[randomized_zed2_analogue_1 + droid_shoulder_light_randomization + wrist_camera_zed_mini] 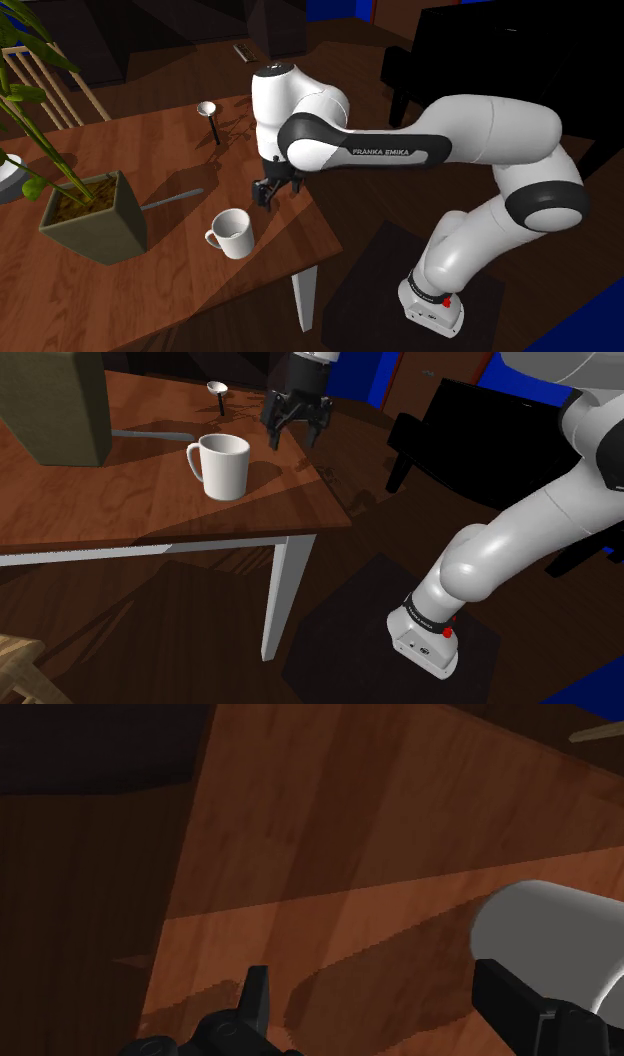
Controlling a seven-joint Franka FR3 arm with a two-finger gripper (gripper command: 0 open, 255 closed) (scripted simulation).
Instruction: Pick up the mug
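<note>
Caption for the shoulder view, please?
Open black gripper hovers over the wooden table beside the upright white mug, not touching it.

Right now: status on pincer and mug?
Black two-finger pincer open, empty, above the brown wooden table. White handled mug upright, untouched, beside it. Nothing between them.

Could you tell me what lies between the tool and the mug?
Nothing: bare wooden tabletop separates the tool from the mug in the shoulder view.

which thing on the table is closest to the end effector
The white mug: it stands just beside the open end effector, while the small stemmed cup and the square planter sit farther along the table.
</note>
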